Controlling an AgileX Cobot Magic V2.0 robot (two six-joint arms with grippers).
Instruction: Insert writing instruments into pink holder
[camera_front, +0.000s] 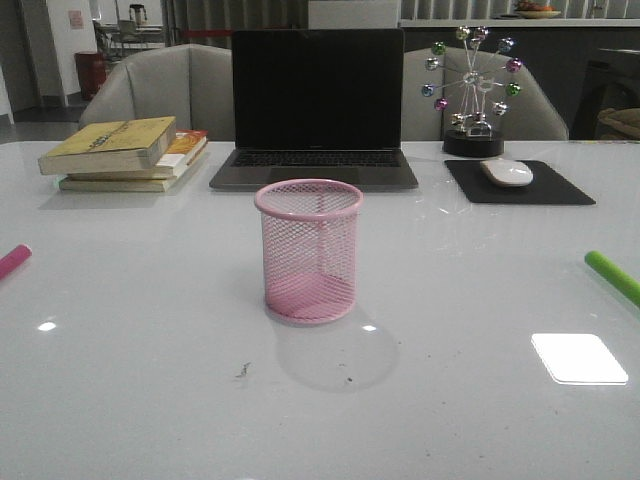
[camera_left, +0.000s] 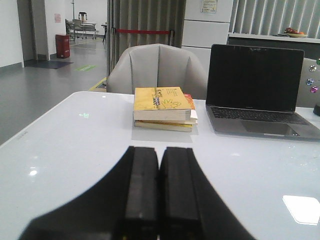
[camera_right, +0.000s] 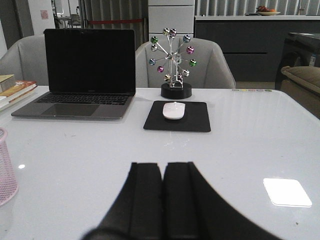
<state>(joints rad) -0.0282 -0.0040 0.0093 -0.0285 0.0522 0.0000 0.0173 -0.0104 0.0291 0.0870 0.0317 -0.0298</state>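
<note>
Here, a pink mesh cup (camera_front: 308, 250) stands upright and empty in the middle of a white desk (camera_front: 150, 380), well apart from both pens. The pink pen (camera_front: 14, 261) lies at the desk's left edge, only its end in the front view, and the green pen (camera_front: 613, 276) lies at the right edge, likewise cut off by the frame. Neither touches the cup.

The left gripper (camera_left: 159, 190) hangs over the left part of the desk with its black fingers (camera_left: 141, 185) pressed together, nothing between them. The right gripper (camera_right: 162, 200) hangs over the right part, its fingers (camera_right: 146, 197) also pressed together and empty; the cup's rim shows at the edge of its wrist view (camera_right: 6, 170).

Along the far edge sit a stack of books (camera_front: 125, 152) at the left, a dark-screened laptop (camera_front: 316, 110) behind the cup, and a white mouse (camera_front: 507, 172) on a black pad (camera_front: 518, 184) at the right, with a desk toy of coloured balls (camera_front: 472, 90) just behind the pad.
</note>
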